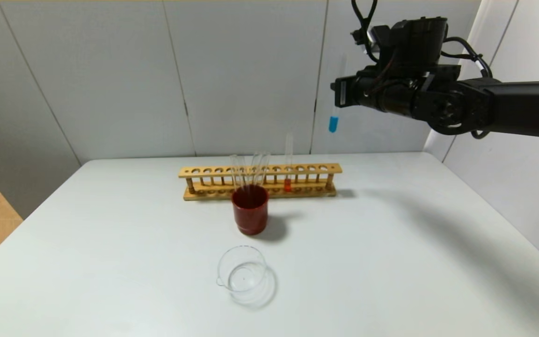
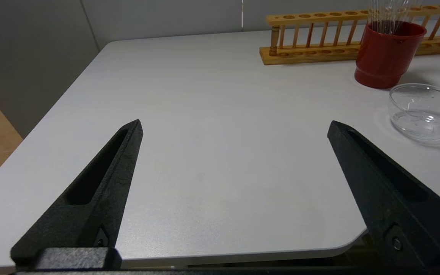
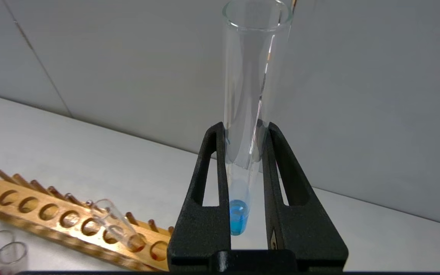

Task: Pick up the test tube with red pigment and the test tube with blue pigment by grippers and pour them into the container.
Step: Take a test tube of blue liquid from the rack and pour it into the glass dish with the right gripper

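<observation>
High above the table's back right, my right gripper (image 1: 339,93) (image 3: 244,128) is shut on the test tube with blue pigment (image 1: 334,122) (image 3: 256,76). That tube hangs upright with blue liquid at its bottom. The test tube with red pigment (image 1: 288,180) (image 3: 117,226) stands in the wooden rack (image 1: 260,181). The clear glass container (image 1: 220,269) (image 2: 395,103) sits near the table's front middle. My left gripper (image 2: 235,123) hovers open over the table's front left corner, holding nothing; the head view does not show it.
A dark red cup (image 1: 250,209) (image 2: 386,53) with several colourless tubes stands just in front of the rack and behind the container. The white table (image 1: 391,243) ends at a grey wall behind. The table's rounded front corner lies under the left gripper.
</observation>
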